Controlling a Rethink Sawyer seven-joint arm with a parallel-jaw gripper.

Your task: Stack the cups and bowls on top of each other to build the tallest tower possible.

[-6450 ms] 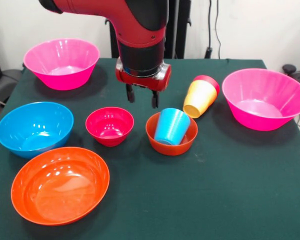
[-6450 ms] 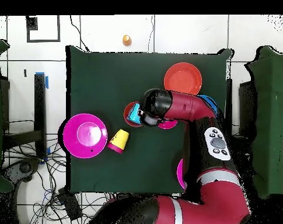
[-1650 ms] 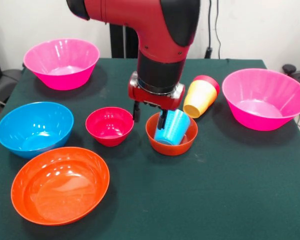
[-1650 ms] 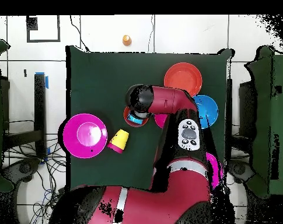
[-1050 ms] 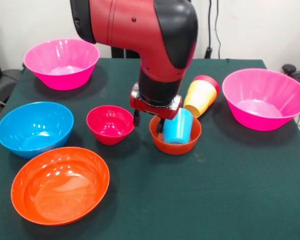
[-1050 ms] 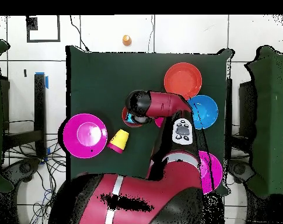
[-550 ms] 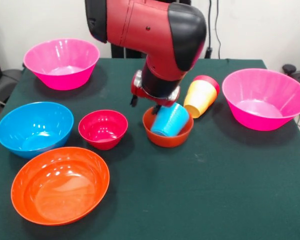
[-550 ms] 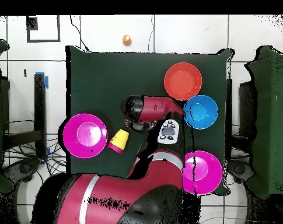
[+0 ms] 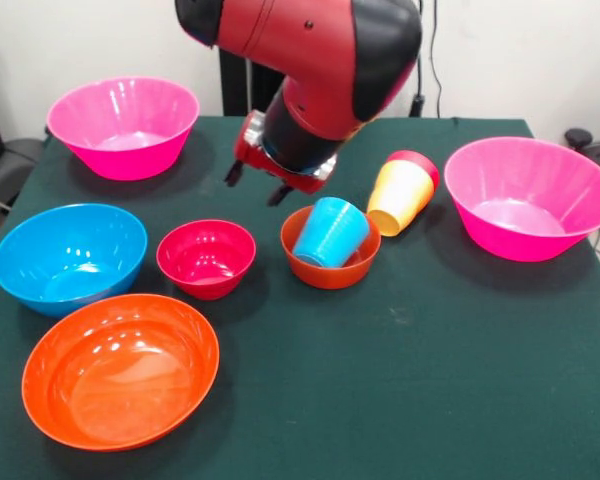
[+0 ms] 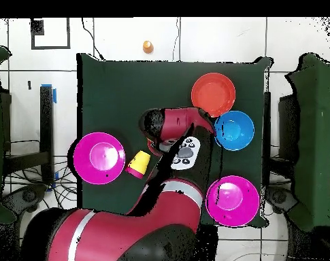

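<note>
Claw point(image 9: 260, 183) empty, prongs spread fully, hovering above worktop point(image 9: 400, 380); blue cup point(image 9: 330, 232) just beside and nearer camera, tipped inside small orange bowl point(image 9: 330, 262), long axis slanting away from claw.

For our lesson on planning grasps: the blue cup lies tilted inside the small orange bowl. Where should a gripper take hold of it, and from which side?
Probably the blue cup is best gripped across its ridged side wall near the raised end, coming from above. It leans in the small orange bowl, whose rim blocks a low sideways approach, while the cup's upper part stands clear. The gripper hangs just behind it.
</note>
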